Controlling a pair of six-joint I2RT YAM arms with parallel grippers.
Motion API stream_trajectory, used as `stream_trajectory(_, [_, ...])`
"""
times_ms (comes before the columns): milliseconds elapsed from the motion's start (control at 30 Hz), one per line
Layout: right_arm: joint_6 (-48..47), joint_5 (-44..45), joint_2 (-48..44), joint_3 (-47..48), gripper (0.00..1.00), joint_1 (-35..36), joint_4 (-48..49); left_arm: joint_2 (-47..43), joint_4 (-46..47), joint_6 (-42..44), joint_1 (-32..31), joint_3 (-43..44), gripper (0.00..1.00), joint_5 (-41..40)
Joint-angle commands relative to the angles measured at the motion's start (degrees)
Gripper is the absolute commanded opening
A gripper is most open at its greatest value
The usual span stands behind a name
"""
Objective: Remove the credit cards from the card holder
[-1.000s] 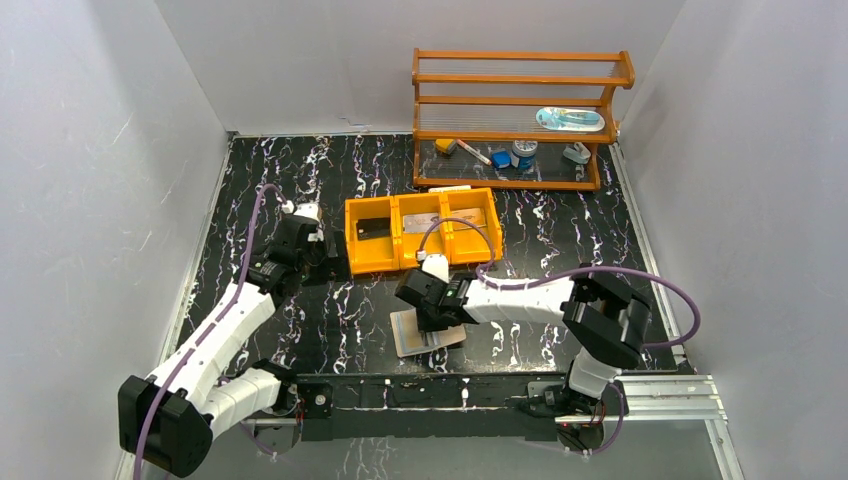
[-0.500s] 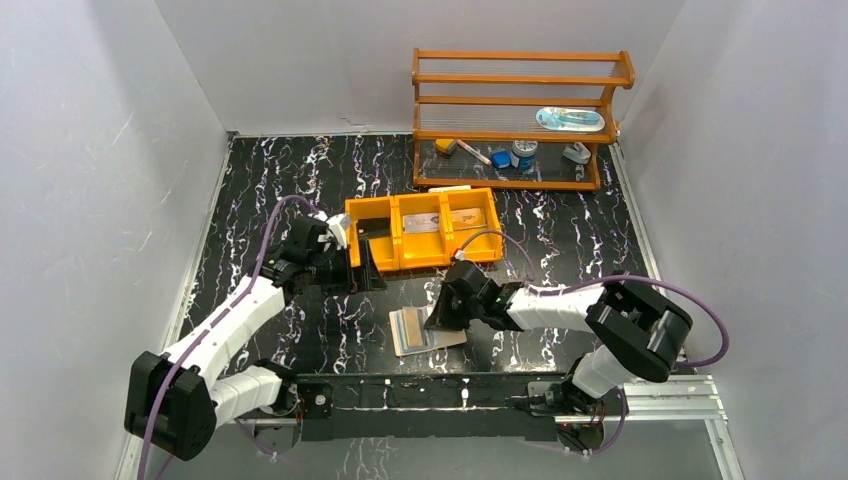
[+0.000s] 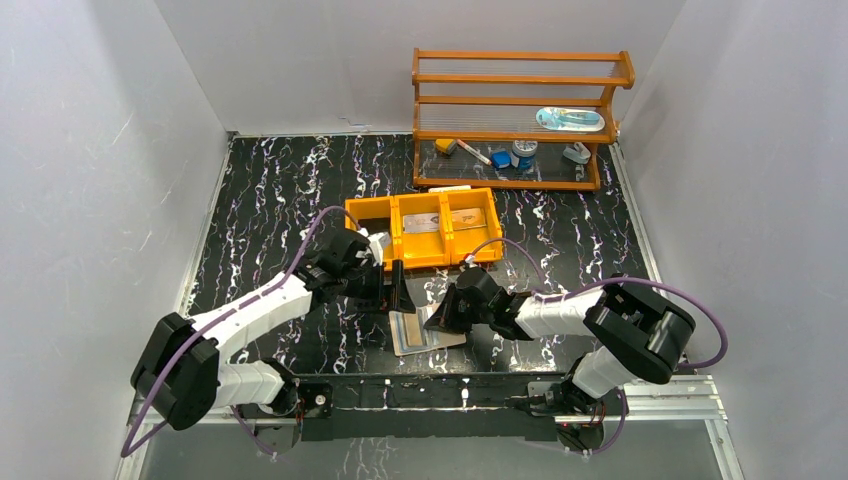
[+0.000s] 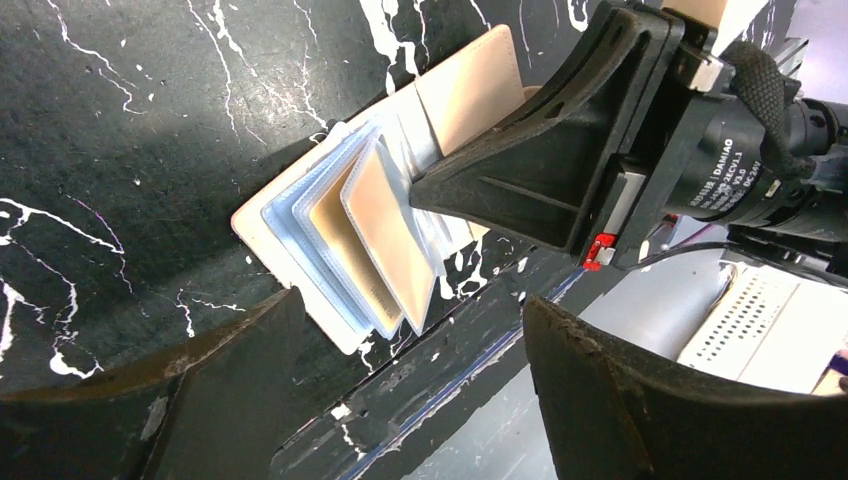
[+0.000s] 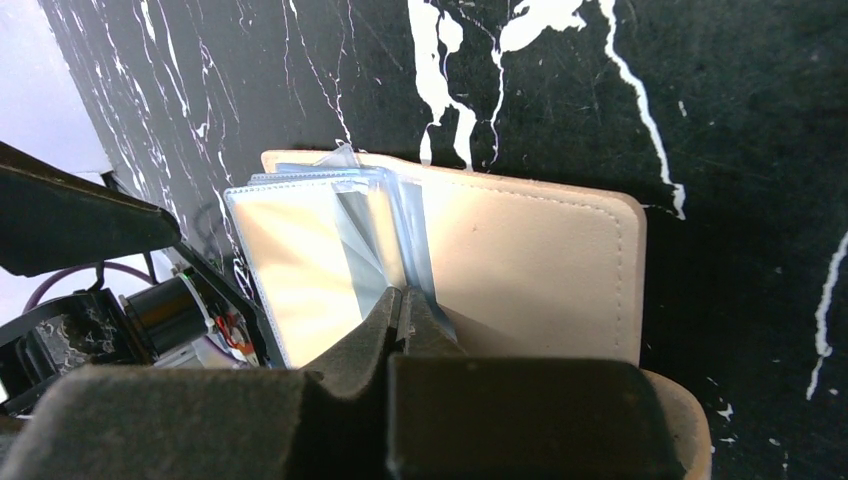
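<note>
The card holder [image 3: 424, 331] lies open on the black table near the front edge, tan cover down, clear blue-grey sleeves fanned up. In the left wrist view the holder [image 4: 300, 255] shows two tan credit cards [image 4: 392, 240] in its sleeves. In the right wrist view the holder [image 5: 540, 255] shows one pale card [image 5: 295, 265]. My right gripper [image 3: 440, 319] is shut, its tips [image 5: 405, 300] pressed on the sleeves at the fold; nothing shows between the jaws. My left gripper [image 3: 400, 292] is open and empty just above the holder's left half [image 4: 410, 320].
An orange three-compartment tray [image 3: 450, 262] stands behind the holder, with flat cards in it. A wooden shelf [image 3: 520, 135] with small items stands at the back right. The metal rail of the arm bases [image 3: 480, 390] runs right in front of the holder.
My left arm has swung right from beside the tray's left end to the holder. My right gripper has kept its tips on the holder while its wrist drew back to the right.
</note>
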Motion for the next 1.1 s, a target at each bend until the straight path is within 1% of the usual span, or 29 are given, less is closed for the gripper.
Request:
stream_trajectory(0, [-0.53,1.64,1.7,-2.2,0.0,0.2,-4.91,-0.18,6.15,-6.46,-0.74,-2.54,0.77,0.5])
stream_trajectory(133, [-0.36,1.68,1.92,-1.83,0.0,0.21,-5.5,0.99,7.87,-9.26,-2.12,-3.36,0.71,-1.14])
stream_trajectory(267, [0.47,1.93,1.74,-2.62,0.0,0.2,-5.34,0.79,9.77,-11.35,-2.36,-4.86,0.68,-1.57])
stream_trajectory(500, [0.71,2.1,1.47,-2.8,0.0,0.17,-5.47,3.37,13.02,-12.76,-3.11,-6.1,0.63,1.43])
stream_trajectory(600, [0.8,2.12,1.32,-2.96,0.0,0.17,-5.67,4.03,13.55,-12.98,-3.78,-6.07,0.59,1.47])
stream_trajectory(733, [0.96,2.29,0.81,-3.27,0.0,0.15,-5.73,4.41,14.54,-13.18,-4.09,-6.12,0.58,1.96])
stream_trajectory(800, [1.05,2.25,0.77,-3.41,0.0,0.12,-5.39,5.77,15.76,-13.25,-4.26,-6.17,0.57,3.65])
stream_trajectory(867, [1.15,1.91,0.85,-3.33,0.0,0.11,-5.02,7.4,17.14,-13.35,-4.82,-5.72,0.51,5.89])
stream_trajectory(900, [1.04,1.39,0.55,-3.17,0.02,0.09,-4.67,9.01,17.69,-12.98,-6.13,-4.98,0.49,6.2])
stream_trajectory(933, [0.75,0.36,-0.25,-2.7,0.07,-0.44,-4.69,9.71,17.66,-12.43,-6.75,-4.0,0.45,6.6])
stream_trajectory(967, [0.17,-0.67,-1.68,-2.03,0.11,-0.92,-4.72,9.76,17.66,-12.39,-6.85,-3.56,0.43,6.41])
stream_trajectory(1033, [-0.55,0.54,-6.32,0.05,0.26,-1.23,-8.49,9.53,17.55,-12.48,-6.86,-2.76,0.41,5.55])
stream_trajectory(1067, [-1.01,1.74,-8.18,1.3,0.3,-1.35,-10.91,9.76,17.46,-12.39,-6.85,-2.34,0.4,5.66])
